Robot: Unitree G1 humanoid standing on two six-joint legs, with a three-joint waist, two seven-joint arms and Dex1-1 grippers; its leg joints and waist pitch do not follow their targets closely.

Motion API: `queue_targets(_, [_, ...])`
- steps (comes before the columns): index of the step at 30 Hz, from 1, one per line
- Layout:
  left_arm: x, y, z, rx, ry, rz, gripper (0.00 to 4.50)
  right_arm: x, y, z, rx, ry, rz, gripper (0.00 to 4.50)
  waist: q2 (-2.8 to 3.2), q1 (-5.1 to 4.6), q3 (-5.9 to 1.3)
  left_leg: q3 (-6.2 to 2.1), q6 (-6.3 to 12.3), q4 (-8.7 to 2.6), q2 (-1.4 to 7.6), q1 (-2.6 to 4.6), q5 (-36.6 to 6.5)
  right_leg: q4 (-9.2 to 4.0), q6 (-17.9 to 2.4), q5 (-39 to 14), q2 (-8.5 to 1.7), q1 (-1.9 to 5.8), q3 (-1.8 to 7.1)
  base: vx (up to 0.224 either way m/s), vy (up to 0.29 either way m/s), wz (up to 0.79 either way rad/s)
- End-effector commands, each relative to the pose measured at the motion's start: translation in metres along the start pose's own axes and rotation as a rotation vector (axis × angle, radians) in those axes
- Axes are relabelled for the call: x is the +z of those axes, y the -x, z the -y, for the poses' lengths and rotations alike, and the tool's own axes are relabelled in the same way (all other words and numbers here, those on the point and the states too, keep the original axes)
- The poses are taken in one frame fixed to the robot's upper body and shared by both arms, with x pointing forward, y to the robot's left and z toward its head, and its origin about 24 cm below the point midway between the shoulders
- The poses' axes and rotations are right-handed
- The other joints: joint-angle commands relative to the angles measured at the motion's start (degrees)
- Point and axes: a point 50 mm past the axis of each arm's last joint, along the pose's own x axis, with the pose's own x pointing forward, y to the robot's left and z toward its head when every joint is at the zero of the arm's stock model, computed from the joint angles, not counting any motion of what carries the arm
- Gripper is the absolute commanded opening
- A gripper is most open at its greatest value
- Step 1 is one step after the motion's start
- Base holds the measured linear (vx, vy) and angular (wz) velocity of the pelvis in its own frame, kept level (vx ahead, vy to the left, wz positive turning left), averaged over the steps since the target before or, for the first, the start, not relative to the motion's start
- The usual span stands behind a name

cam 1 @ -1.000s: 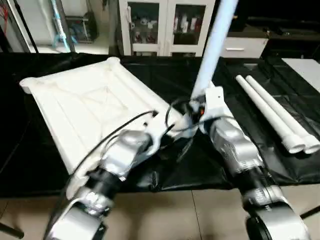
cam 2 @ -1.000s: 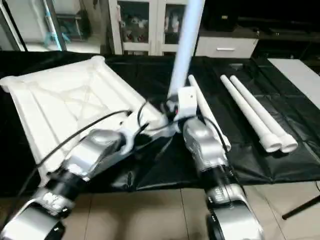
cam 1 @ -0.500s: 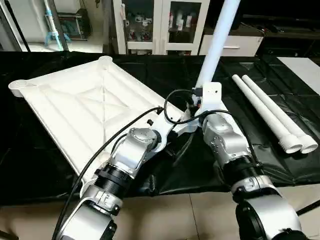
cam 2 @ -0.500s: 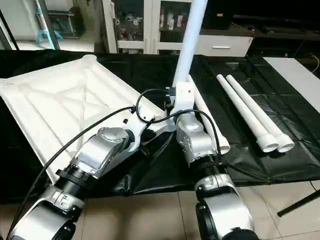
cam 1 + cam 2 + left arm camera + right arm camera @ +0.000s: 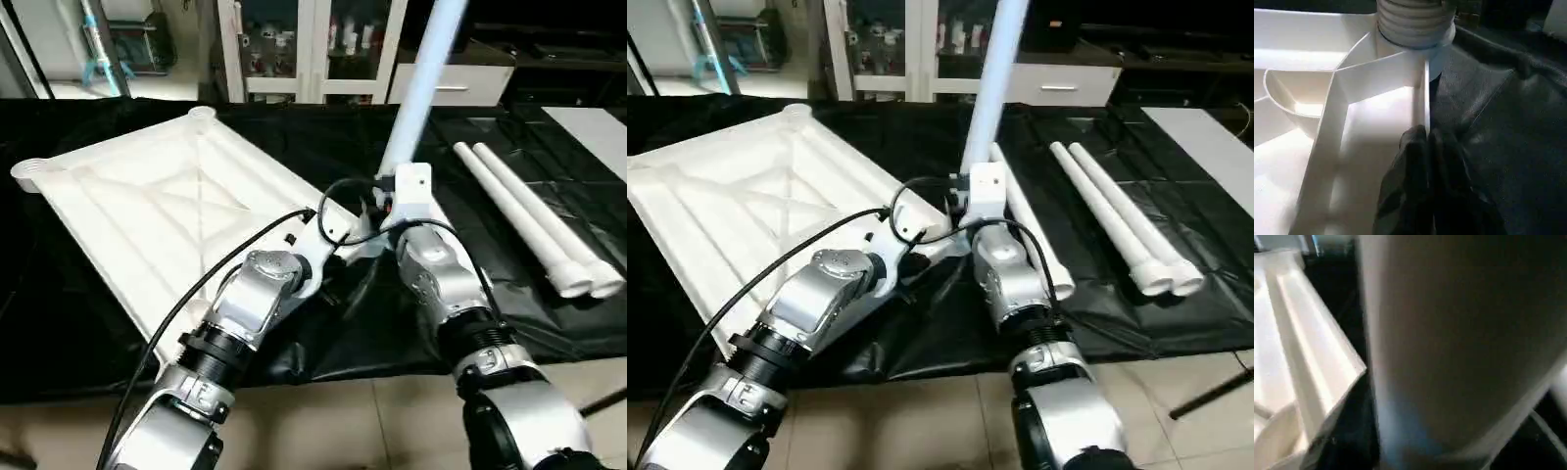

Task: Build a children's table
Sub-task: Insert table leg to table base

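Both silver forearms reached forward and met at the near corner of the white plastic top (image 5: 147,211), which lay ribbed side up on the black-draped table (image 5: 323,147). The left pincer (image 5: 1425,142) was pressed together on the top's thin edge wall. The right pincer was slightly open; just beyond it a smooth white leg (image 5: 416,88) rose steeply. Well right, two more legs (image 5: 529,220) lay side by side.

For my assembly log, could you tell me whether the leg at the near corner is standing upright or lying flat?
Upright, leaning slightly. The leg rises steeply from the tabletop corner, its ribbed end at the corner socket. Full seating: cannot tell.
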Motion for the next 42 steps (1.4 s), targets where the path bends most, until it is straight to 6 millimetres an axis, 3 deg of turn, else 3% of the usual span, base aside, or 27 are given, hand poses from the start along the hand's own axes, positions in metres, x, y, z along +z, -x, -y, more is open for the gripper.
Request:
queue_targets(1, [0.004, 0.003, -0.001, -0.009, -0.012, 0.024, 0.00, -0.021, 0.005, 0.015, -0.017, 0.016, -0.104, 3.00, 0.16, 0.28, -3.20, -0.36, 6.67, -3.76, 2.79, -0.49, 0.2, -2.92, -16.6, 6.4, -3.86, 3.70, 2.86, 0.000, 0.000, 0.00])
queue_targets(3, [0.004, 0.003, -0.002, -0.012, -0.013, 0.023, 0.00, -0.018, 0.006, 0.014, 0.018, 0.021, -0.089, 3.07, 0.23, 0.54, -3.20, -0.20, 8.02, -3.60, 2.96, -0.24, 0.4, -3.01, -17.2, 5.6, -4.10, 3.62, 2.93, 0.000, 0.000, 0.00])
queue_targets(6, [0.001, 0.003, -0.002, -0.022, -0.017, 0.023, 0.00, -0.013, 0.009, 0.013, 0.085, 0.039, -0.059, 3.38, 0.40, 0.85, -3.23, -0.12, 8.64, -3.48, 3.06, -0.17, 0.3, -3.04, -17.7, 4.2, -4.13, 3.68, 2.91, 0.000, 0.000, 0.00])
queue_targets(15, [-0.005, 0.004, -0.008, -0.042, -0.034, 0.013, 0.00, -0.004, 0.033, 0.017, 0.276, 0.109, -0.003, 4.13, 0.55, 1.60, -3.30, -0.18, 11.16, -3.00, 3.05, -0.23, 3.7, -2.58, -18.2, 7.7, -4.00, 3.86, 2.90, 0.000, 0.000, 0.00])
queue_targets(18, [-0.008, 0.005, -0.009, -0.055, -0.045, 0.005, 0.00, -0.001, 0.041, 0.025, 0.277, 0.133, 0.001, 4.38, 0.49, 1.51, -3.16, -0.19, 10.67, -3.13, 3.10, -0.30, 2.2, -2.83, -17.9, 5.3, -3.97, 3.80, 2.86, 0.000, 0.000, 0.00])
queue_targets(22, [-0.013, 0.007, -0.010, -0.083, -0.067, -0.010, 0.00, 0.007, 0.054, 0.036, 0.298, 0.146, 0.004, 4.48, 0.63, 1.63, -3.08, -0.14, 8.59, -3.25, 3.08, -0.11, -0.8, -3.24, -16.9, 1.5, -3.81, 3.83, 2.95, 0.000, 0.000, 0.00])
queue_targets(27, [-0.020, 0.011, -0.008, -0.164, -0.107, -0.039, 0.00, 0.016, 0.075, 0.048, 0.430, 0.188, -0.014, 4.48, 1.00, 2.19, -3.13, -0.24, 9.27, -3.08, 3.14, -0.15, 1.1, -2.80, -16.9, 4.9, -3.90, 3.86, 3.01, 0.000, 0.000, 0.00])
queue_targets(33, [-0.025, 0.018, -0.004, -0.272, -0.170, -0.065, 0.00, 0.022, 0.085, 0.058, 0.539, 0.224, -0.027, 4.48, 1.00, 2.84, -2.91, -0.16, 7.49, -3.32, 3.28, -0.01, -2.3, -3.38, -16.0, -1.5, -3.99, 3.80, 2.95, 0.000, 0.000, 0.00])
queue_targets(35, [-0.028, 0.021, -0.002, -0.333, -0.210, -0.074, 0.00, 0.026, 0.091, 0.062, 0.600, 0.235, -0.034, 4.48, 0.96, 2.98, -3.01, -0.22, 7.28, -3.30, 3.32, 0.11, -2.4, -3.32, -15.9, -1.5, -4.05, 3.85, 2.95, 0.000, 0.000, 0.00])
queue_targets(36, [-0.030, 0.023, -0.002, -0.359, -0.226, -0.086, 0.00, 0.028, 0.094, 0.064, 0.633, 0.234, -0.039, 4.48, 1.11, 3.31, -3.12, -0.09, 7.82, -3.14, 3.35, 0.54, -1.2, -2.97, -16.3, 1.4, -3.86, 3.62, 3.09, 0.000, 0.000, 0.00])
queue_targets(37, [-0.031, 0.026, -0.001, -0.404, -0.269, -0.083, 0.00, 0.028, 0.097, 0.066, 0.659, 0.242, -0.047, 4.48, 1.13, 3.31, -3.07, -0.10, 8.18, -3.16, 3.31, 0.24, -0.2, -2.76, -16.6, 2.8, -3.83, 3.73, 3.04, 0.000, 0.000, 0.00])
queue_targets(42, [-0.037, 0.036, 0.005, -0.561, -0.372, -0.100, 0.00, 0.025, 0.107, 0.072, 0.780, 0.239, -0.119, 4.48, 1.17, 3.94, -2.95, -0.04, 7.56, -3.32, 3.42, 0.60, -2.7, -3.08, -16.4, -0.4, -3.97, 3.68, 3.00, 0.000, 0.000, 0.00])
